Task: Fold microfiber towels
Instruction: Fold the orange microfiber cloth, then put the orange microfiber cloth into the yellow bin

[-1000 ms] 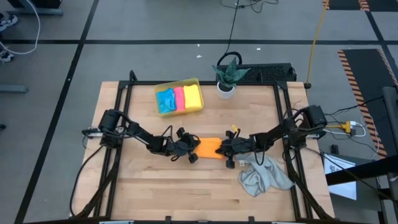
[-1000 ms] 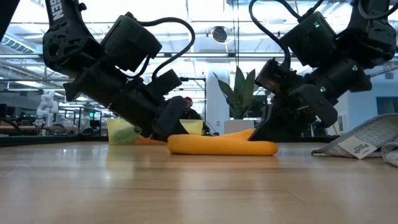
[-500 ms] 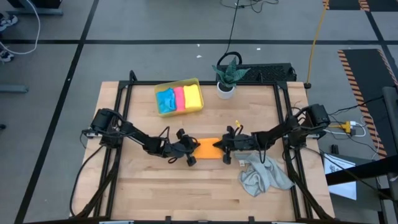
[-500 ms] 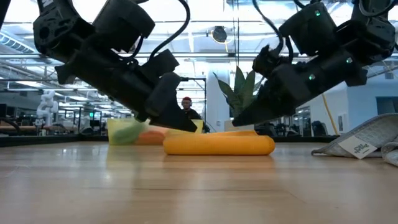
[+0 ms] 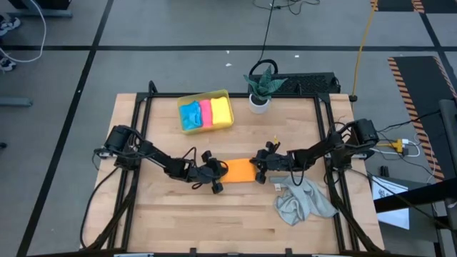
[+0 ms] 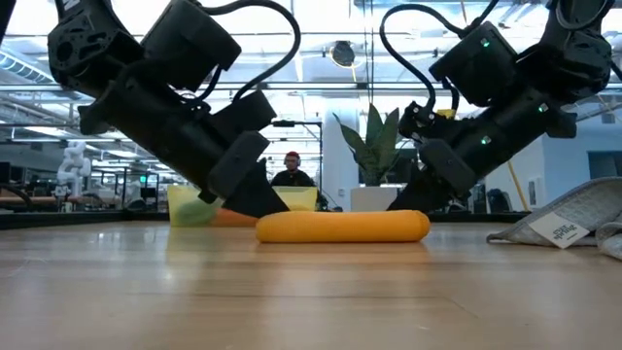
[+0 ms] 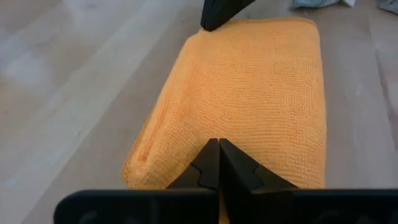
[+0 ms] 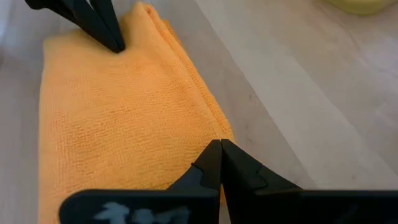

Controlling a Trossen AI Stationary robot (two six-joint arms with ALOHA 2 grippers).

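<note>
Wooden table boards are stretching under both my arms, with a potted plant standing at the far edge and a person showing in the room beyond. I am counting 5 towels. 3 of them, the blue towel, the pink towel and the yellow towel, are lying folded side by side in 1 yellow tray, so I am judging those finished.

The orange towel is lying mid-table as a neat folded rectangle between my 2 grippers. My left gripper is pressing its closed tips on one end, and my right gripper is pressing its closed tips on the other end; neither is holding any cloth. I am judging this fold as about done, with the move to the tray remaining.

The grey towel is lying crumpled near the right arm, not yet folded. So 1 towel is waiting untouched, and I am roughly four fifths through.
</note>
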